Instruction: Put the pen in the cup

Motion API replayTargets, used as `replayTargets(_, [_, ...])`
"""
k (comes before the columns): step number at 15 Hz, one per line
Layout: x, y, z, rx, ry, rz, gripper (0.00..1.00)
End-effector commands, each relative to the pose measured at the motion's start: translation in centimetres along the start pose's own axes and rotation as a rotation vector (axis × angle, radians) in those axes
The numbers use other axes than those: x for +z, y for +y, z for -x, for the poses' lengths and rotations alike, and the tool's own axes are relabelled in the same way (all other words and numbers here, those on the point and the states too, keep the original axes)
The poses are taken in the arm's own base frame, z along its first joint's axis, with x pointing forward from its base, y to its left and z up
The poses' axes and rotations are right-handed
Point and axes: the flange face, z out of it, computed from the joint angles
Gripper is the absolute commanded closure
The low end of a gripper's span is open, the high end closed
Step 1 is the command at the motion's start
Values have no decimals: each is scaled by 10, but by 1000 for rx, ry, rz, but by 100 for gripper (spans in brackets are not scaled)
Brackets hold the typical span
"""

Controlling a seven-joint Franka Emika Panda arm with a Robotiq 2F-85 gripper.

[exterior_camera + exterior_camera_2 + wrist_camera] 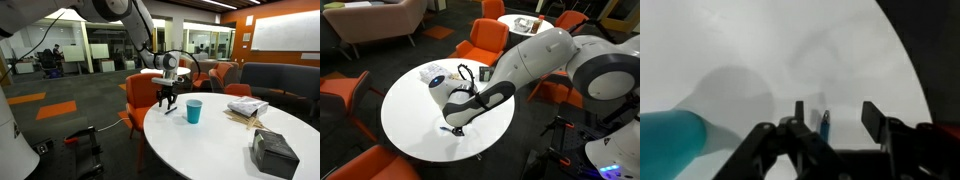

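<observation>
Jaws hang apart astride the thin pen [826, 123] on the table [205, 142]; an off-centre close may flick it away; the cup [194, 111], near, could tip.

Round white table [205, 148], orange chairs [485, 40], seemingly offices.

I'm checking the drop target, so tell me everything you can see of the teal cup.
The cup is small, plain teal-blue and handleless, slightly tapered with the wider mouth up. It looks like matte plastic or paper. It stands upright on the white round table, touched by nothing else. The gripper hangs close beside it, apart. Its inside can partly be seen. The wrist view shows it blurred at lower left.
</observation>
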Motion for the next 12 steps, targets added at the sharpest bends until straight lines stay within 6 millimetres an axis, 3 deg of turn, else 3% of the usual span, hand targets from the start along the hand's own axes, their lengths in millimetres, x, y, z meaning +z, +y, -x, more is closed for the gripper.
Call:
replayTargets(1, [10,4,-16,46,-46,3,46])
replayTargets(7, [19,12,-33,55,-66,-17,54])
replayTargets(12, [28,4,-41,51,-93,-32,60])
